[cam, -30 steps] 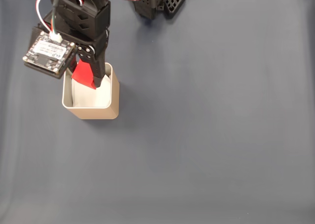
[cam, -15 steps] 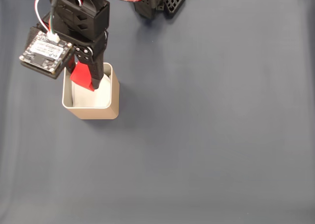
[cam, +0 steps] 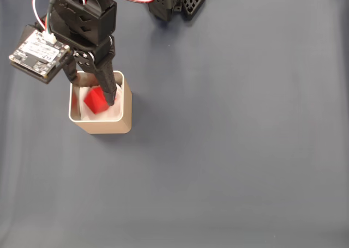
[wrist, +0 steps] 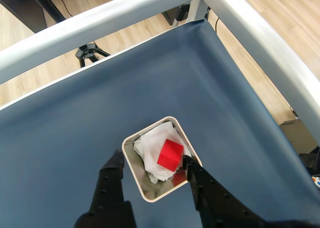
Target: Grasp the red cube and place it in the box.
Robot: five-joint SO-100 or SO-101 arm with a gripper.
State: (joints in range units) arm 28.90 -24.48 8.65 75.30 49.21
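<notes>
- fixed view: the red cube [cam: 96, 101] lies inside the box [cam: 124, 119], on the white padding [cam: 112, 113], free of any grip. the box stands on the dark blue bench [cam: 234, 139] toward the left of this view.
- fixed view: the end effector [cam: 91, 90] hangs over the box with its fingers spread apart. one black finger [cam: 107, 87] reaches down along the cube's right side, just beside it; the other sits at the box's upper left rim, mostly hidden under the arm. whether the right finger touches the cube cannot be told from here.
- fixed view: a black circuit board [cam: 36, 53] juts out from the arm to the left of the box, with red and white wires [cam: 43, 8] looping above it.
- wrist view: the end effector [wrist: 152, 164] straddles the near part of the box [wrist: 131, 138], one finger [wrist: 114, 175] outside its left wall and the other at its right rim. the cube [wrist: 170, 154] rests tilted on crumpled white padding [wrist: 150, 147], just ahead of the right finger and between the two.
- wrist view: here the grey inner wall carries a red reflection below the cube, and a pale metal frame [wrist: 250, 32] edges the bench [wrist: 75, 123], with wooden floor [wrist: 280, 7] beyond.
</notes>
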